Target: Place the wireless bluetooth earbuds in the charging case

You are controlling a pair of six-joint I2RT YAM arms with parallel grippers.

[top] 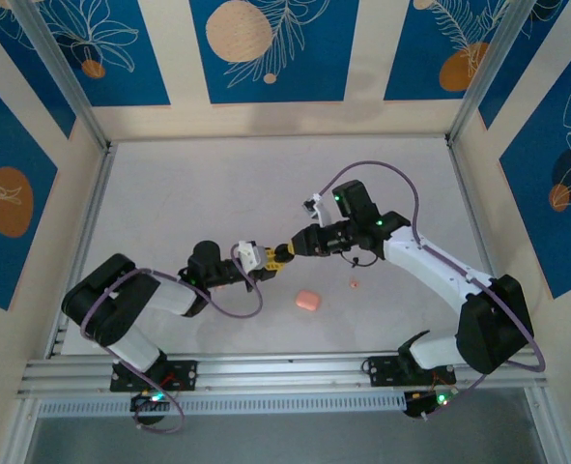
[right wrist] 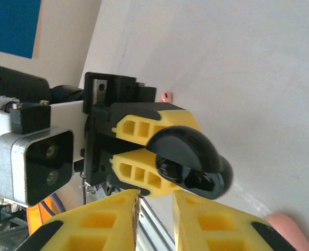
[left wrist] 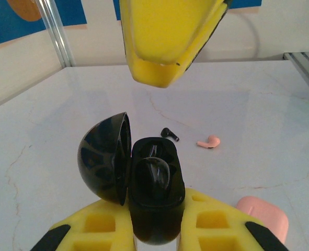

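Your left hand point(left wrist: 154, 227) pinches the open black charging case point(left wrist: 155, 180) while your right hand point(right wrist: 157, 201), fingers slightly spread and empty, hovers just above it. One black earbud point(left wrist: 170, 134) lies on the counter point(left wrist: 248, 99) beyond the case. Picking it up looks to be your next move, and it calls for a fine pinch.

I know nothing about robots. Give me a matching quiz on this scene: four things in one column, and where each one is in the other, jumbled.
1 black charging case
2 black earbud
3 pink case
4 right gripper

A lies loose on the table beside a pink earbud
B aimed at the open case
C clamped in the left gripper, lid open
D on the table, at the lower right corner of the left wrist view

Pairs: 1-C, 2-A, 3-D, 4-B
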